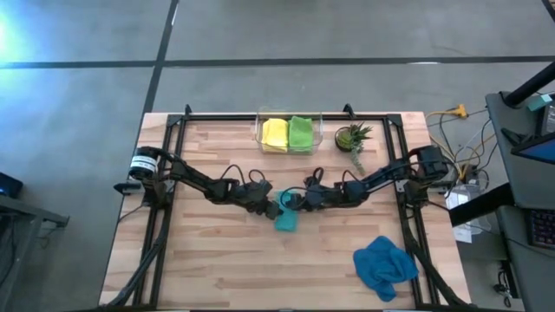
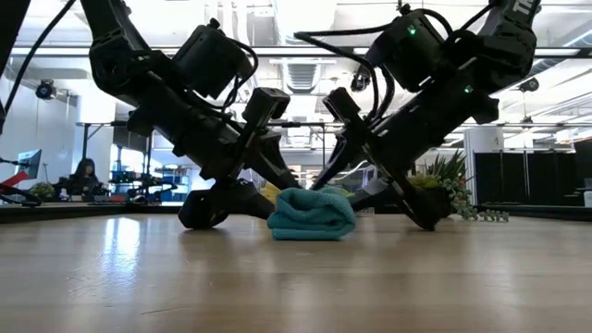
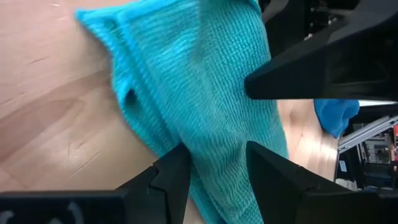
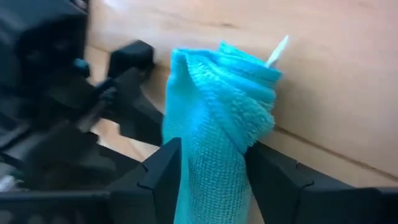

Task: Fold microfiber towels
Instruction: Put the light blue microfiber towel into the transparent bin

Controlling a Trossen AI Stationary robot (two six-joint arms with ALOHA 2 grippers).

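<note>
Both tools clamp the soft teal microfiber towel at frame centre: left tool, right tool; keep edges aligned, lay it flat on the bench

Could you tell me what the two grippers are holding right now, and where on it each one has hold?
Both hold the teal towel: the left gripper and the right gripper each pinch bunched cloth, at opposite sides of the bundle.
</note>
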